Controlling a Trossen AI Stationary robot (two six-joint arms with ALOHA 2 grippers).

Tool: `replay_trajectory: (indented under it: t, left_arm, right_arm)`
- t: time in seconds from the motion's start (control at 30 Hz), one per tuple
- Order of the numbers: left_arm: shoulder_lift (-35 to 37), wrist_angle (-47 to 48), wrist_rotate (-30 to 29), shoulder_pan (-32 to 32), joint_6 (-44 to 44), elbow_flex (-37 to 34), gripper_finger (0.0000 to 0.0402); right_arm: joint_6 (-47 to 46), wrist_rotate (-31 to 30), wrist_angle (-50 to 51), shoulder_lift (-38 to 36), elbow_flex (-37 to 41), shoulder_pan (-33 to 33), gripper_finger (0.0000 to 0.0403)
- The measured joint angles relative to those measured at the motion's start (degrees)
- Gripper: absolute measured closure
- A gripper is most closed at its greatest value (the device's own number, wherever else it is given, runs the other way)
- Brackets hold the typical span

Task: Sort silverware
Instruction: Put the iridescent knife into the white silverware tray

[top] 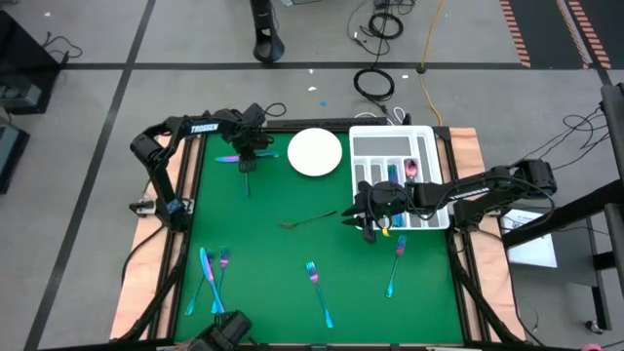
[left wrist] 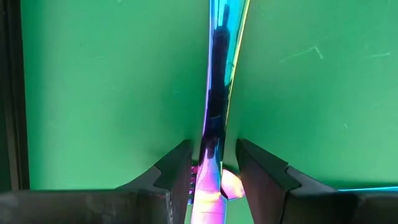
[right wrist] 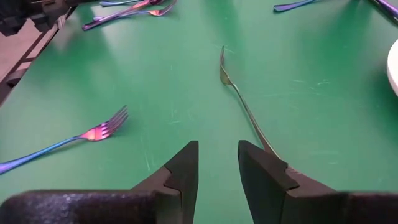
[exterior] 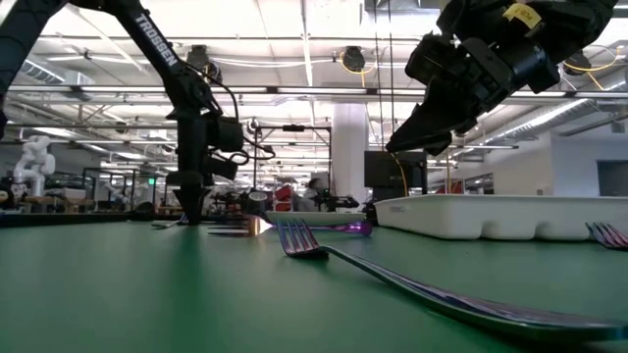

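Centrally open green mat [top: 283, 253]; left hand [top: 247, 156] near far edge.
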State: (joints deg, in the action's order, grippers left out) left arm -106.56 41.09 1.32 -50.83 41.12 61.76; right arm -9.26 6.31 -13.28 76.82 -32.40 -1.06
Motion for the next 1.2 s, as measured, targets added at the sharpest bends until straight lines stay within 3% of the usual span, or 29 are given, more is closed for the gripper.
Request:
replay_trajectory:
  t: [0.4,0.73,1.2]
  left_arm:
    - [0.0,1.0,-0.1,0.0,-0.2,1.0,0.0373]
    - [-0.1,2.2,-0.7,0.9,-0.3,1.9,0.0361]
    - [-0.5,10.6,-0.3,4.1,-1.4,11.0,0.0371]
  right_arm:
    - [-0.2,0.0,0.2,0.0,0.0,0.0,0.0299]
    - [-0.6,0.0,0.2,0.0,0.0,0.0,0.0299]
    - [-0.6,-0.2,-0.3,0.0,0.0,-0.1,0.0299]
